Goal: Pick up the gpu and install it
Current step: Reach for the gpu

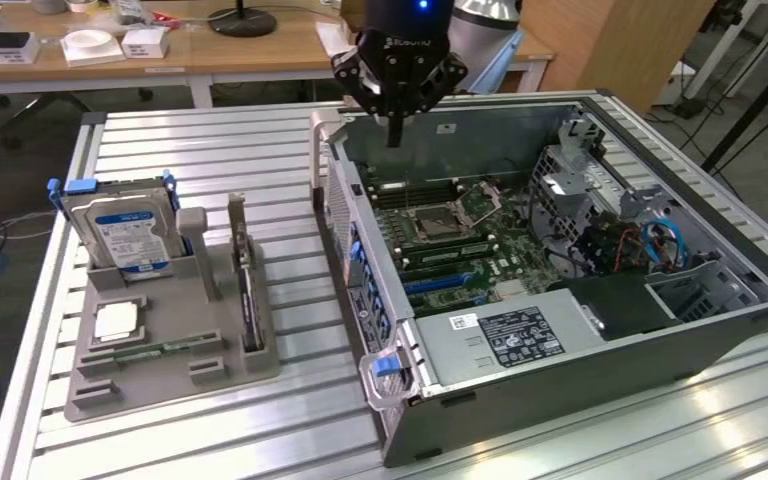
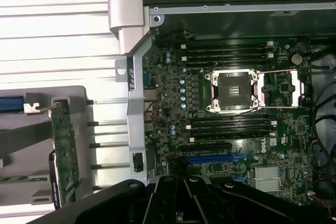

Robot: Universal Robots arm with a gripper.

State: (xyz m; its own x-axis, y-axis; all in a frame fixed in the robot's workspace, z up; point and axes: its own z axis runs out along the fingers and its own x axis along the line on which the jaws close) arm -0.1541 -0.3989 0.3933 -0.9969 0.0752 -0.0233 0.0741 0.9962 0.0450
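The gripper [image 1: 395, 132], closed on nothing, hung above the computer case [image 1: 558, 400]; beside it the gpu [image 1: 245, 290] stood slotted upright, presumably for grasping.

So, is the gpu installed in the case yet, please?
Not yet: the gpu stands on edge in the grey holder, outside the case.

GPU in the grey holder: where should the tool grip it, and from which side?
Likely the gpu by its exposed top edge, pinching both flat faces, straight down from above: it stands on edge in the holder slot, lower edge buried.
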